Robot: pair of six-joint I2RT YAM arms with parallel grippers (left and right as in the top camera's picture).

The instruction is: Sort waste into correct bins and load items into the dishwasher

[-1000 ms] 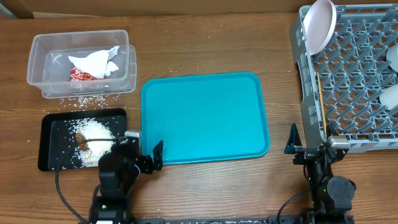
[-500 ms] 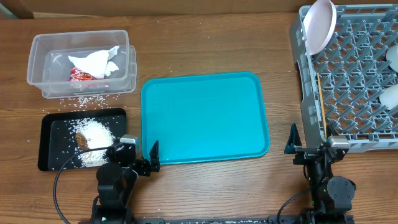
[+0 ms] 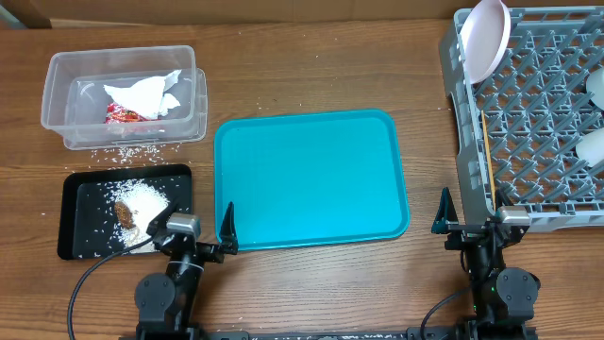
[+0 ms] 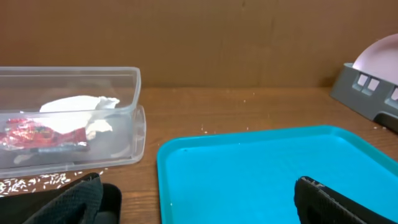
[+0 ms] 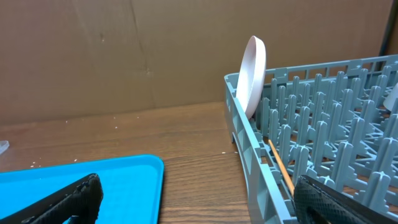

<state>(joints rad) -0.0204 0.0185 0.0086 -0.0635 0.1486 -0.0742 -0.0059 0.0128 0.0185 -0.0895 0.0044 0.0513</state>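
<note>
At the table's near edge, the left arm has risen over the black tray's right edge; sorting and loading look finished.

From left: the clear tub (image 3: 58,71) holds the crumpled napkins (image 3: 142,93) and red wrapper (image 3: 123,114). Below it, rice (image 3: 143,195) and the brown lump (image 3: 125,213) lie in the black tray. The left gripper (image 4: 199,202), which hung lower a second ago, is still at that tray's right edge, jaws spread wide and empty. The teal tray (image 3: 311,179) is bare. The right gripper (image 5: 202,199) is likewise wide open and empty. The rack (image 3: 538,142) carries the plate (image 3: 486,38) upright and the chopsticks (image 3: 488,161) along its left wall.
</note>
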